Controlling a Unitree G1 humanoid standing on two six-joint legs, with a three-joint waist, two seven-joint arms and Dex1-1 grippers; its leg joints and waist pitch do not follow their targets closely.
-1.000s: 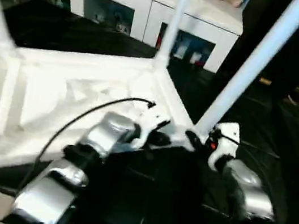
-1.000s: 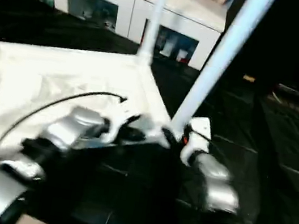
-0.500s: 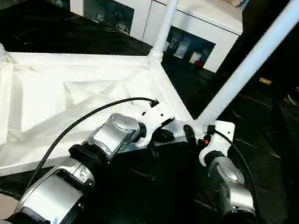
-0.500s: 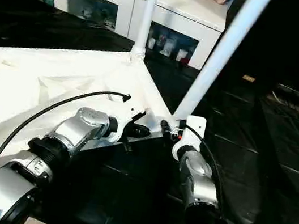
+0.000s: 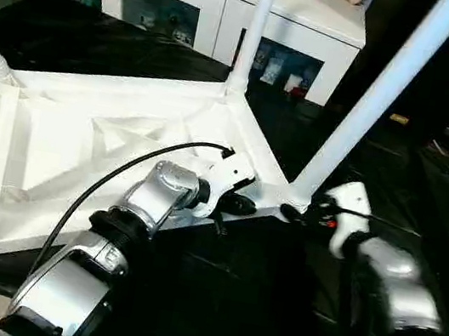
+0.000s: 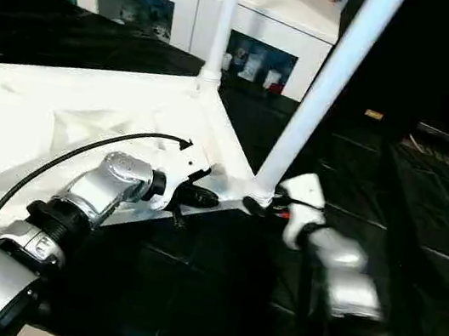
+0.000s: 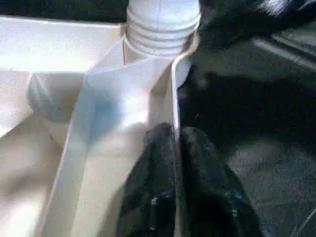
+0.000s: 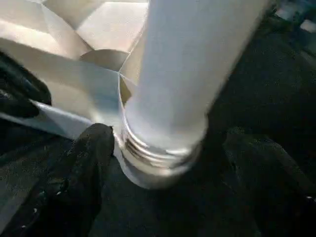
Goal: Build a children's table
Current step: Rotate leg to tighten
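A: Start close in. Your left gripper [image 7: 175,163] is pinched narrow on the thin rim of the upturned tabletop [image 5: 82,140], one finger on each side of the wall, just short of the near corner socket [image 8: 148,170].

B: And the right gripper [image 8: 163,197]?

A: Spread wide around the base of the near leg [image 5: 374,98], fingers [image 8: 86,163] standing off the threads, holding nothing. The risk, as I judge it: the leg's threads show above the socket, so it may not be fully home. Let go of the rim or bump the leg and it could lean or work loose.

B: What can't you make out?

A: Your right forearm is blurred. The legs run off the top edge. The far leg [image 5: 252,30] looks seated, yet its joint is too small to judge. Behind it, the cabinet [image 5: 224,13] contents are unclear.
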